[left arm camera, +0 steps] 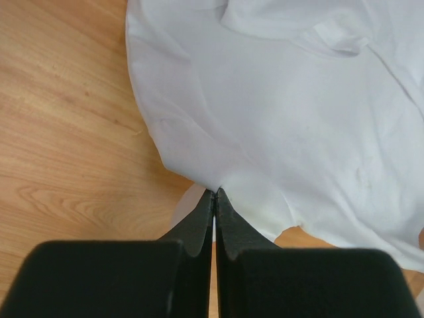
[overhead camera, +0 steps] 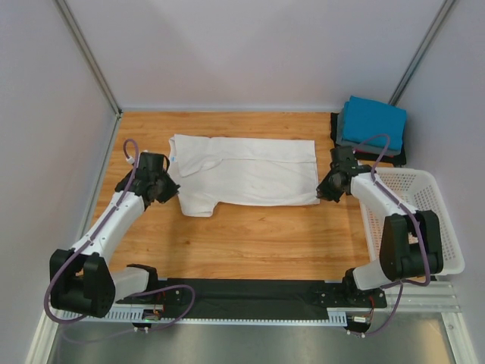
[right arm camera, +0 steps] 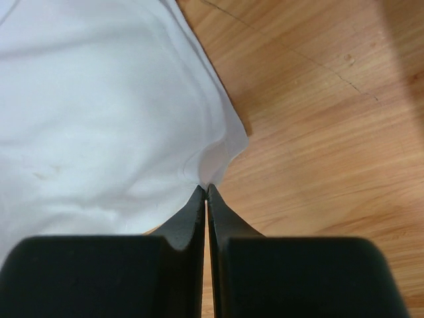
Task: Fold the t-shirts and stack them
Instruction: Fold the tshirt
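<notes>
Table (overhead camera: 250, 243): wood-grain top, pale walls on three sides.

White t-shirt (overhead camera: 250, 171): lies flat at mid-table, turned sideways, neck end toward the left arm and hem end toward the right arm. One short sleeve sticks out on the near-left side. A long fold line runs along its length near the far edge.

Tag (overhead camera: 173, 160): small blue speck at the neck end, too small to read. The left wrist view shows a white neckband seam, and no lettering can be made out on it.

Left gripper (overhead camera: 173, 184): down at the shirt's left edge. In the left wrist view the left gripper (left arm camera: 215, 193) has its jaws pressed together, tips meeting on the cloth edge where the sleeve joins the body. The cloth puckers toward the tips. Clenched on the white t-shirt (left arm camera: 285, 126).

Right gripper (overhead camera: 321, 193): at the near-right hem corner. In the right wrist view the right gripper (right arm camera: 205, 189) has its jaws closed tight, and the corner of the white t-shirt (right arm camera: 99, 112) bunches and lifts slightly at the tips. Grasping that corner.

Far-right corner: folded stack, blue t-shirt (overhead camera: 371, 121) on top, grey t-shirt (overhead camera: 350, 142) showing under it, black t-shirt (overhead camera: 398, 158) at the bottom.

Basket (overhead camera: 449, 227): white perforated plastic, at the right edge, just near of the stack.
</notes>
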Robot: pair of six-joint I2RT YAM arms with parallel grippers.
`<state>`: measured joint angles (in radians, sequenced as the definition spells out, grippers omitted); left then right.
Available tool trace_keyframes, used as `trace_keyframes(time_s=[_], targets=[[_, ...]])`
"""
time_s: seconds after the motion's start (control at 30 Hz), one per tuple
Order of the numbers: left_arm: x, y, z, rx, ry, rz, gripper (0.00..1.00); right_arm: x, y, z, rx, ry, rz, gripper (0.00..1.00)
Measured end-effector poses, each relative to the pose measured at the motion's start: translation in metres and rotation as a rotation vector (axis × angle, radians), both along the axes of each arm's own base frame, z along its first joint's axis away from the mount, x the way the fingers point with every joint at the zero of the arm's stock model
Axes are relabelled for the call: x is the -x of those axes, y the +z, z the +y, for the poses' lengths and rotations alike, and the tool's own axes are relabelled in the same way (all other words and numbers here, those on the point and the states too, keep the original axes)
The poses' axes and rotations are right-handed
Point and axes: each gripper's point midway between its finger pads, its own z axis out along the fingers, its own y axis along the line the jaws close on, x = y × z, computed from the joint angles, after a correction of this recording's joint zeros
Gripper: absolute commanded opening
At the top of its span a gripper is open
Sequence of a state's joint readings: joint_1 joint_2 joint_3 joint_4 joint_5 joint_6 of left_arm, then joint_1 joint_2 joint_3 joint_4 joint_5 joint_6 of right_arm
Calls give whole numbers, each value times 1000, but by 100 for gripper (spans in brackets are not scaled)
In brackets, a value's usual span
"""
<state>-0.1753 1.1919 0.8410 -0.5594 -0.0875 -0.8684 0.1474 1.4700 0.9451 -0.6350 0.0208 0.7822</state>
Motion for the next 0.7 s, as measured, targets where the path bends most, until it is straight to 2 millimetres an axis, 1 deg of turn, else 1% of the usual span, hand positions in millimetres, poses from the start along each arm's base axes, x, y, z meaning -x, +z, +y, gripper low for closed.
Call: trace_keyframes(time_s=[0.1, 0.2, 0.3, 0.47, 0.63, 0.7], targets=[[-12, 10, -1, -11, -9, -19, 0, -12, 12, 0, 1, -4, -33, 0], [-25, 13, -1, -27, -21, -17, 0, -27, 20, 1, 6, -11, -50, 0], [-42, 15, -2, -48, -32, -7, 0, -41, 19, 2, 14, -17, -46, 0], [-67, 16, -4, -72, -39, 4, 0, -58, 13, 2, 28, -24, -23, 1], [-93, 18, -5, -97, -41, 13, 0, -82, 14, 3, 41, -31, -23, 0], [-102, 17, -6, -103, -43, 17, 0, -89, 14, 1, 47, -36, -18, 0]])
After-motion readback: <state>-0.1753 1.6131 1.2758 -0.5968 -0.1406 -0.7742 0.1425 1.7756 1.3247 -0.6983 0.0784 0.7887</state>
